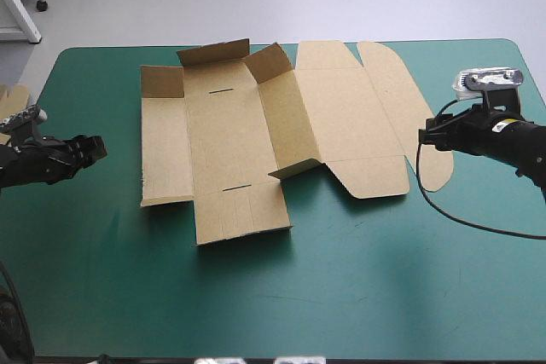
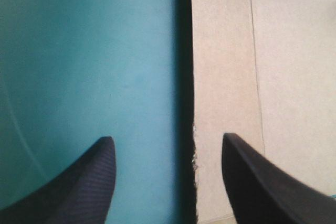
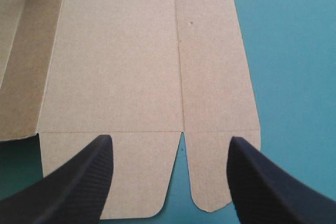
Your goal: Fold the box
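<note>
**High view.** The brown box (image 1: 256,125) lies opened out on the teal-green tabletop (image 1: 341,296), nearer the far edge. Some panels of its left half are raised; its right half is flat. The left hand (image 1: 98,149) is beside the box's left edge, apart from it. The right hand (image 1: 424,134) is at its right edge.

**Left wrist view.** The left hand (image 2: 167,137) has its 2 black fingers spread, and the box's edge (image 2: 273,77) runs ahead between them.

**Right wrist view.** The right hand (image 3: 170,138) is spread and pinches nothing, with 2 flat rounded flaps of the box (image 3: 121,61) between its fingers.
</note>
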You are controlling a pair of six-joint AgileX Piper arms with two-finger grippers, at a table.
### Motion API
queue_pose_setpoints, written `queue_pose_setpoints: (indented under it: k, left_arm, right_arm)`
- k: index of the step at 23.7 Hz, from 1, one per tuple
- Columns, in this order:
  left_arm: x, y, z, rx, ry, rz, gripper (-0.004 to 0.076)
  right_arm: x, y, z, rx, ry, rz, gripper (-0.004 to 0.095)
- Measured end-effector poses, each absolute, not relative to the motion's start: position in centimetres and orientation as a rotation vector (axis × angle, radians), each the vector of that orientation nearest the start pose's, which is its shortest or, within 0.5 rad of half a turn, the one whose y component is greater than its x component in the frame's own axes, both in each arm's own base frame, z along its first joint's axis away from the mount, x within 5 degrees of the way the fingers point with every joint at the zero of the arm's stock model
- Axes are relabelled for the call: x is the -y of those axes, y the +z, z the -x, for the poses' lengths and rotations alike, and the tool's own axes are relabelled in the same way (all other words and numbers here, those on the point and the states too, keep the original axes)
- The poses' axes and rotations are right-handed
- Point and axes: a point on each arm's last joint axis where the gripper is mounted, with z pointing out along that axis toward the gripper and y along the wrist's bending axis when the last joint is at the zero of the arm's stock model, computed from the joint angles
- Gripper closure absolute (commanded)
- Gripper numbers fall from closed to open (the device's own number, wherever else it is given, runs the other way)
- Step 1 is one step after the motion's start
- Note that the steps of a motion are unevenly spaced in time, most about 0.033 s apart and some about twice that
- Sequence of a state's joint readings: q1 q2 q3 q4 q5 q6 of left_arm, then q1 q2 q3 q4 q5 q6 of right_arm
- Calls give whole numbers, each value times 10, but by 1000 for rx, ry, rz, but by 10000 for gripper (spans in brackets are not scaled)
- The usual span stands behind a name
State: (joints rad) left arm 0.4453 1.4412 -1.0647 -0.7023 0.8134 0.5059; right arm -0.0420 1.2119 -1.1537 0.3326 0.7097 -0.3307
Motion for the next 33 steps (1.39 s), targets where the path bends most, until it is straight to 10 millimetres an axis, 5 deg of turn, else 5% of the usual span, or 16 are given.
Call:
queue_pose_setpoints:
  k: [14,19,25,29,33]
  left_arm:
    - [-81,195,-340,-2452,-868,450,290]
    - [-48,192,-355,-2443,-854,387,290]
    - [-36,184,-367,-2358,-986,451,297]
    - [-34,181,-369,-2335,-1025,475,420]
    - [-34,180,-370,-2335,-1024,467,651]
  right_arm:
    - [-9,381,-268,-2191,195,147,311]
    - [-9,382,-268,-2186,193,145,312]
    - [-9,381,-269,-2185,189,151,316]
    - [-9,381,-269,-2184,188,154,315]
    - [-9,381,-269,-2184,188,154,315]
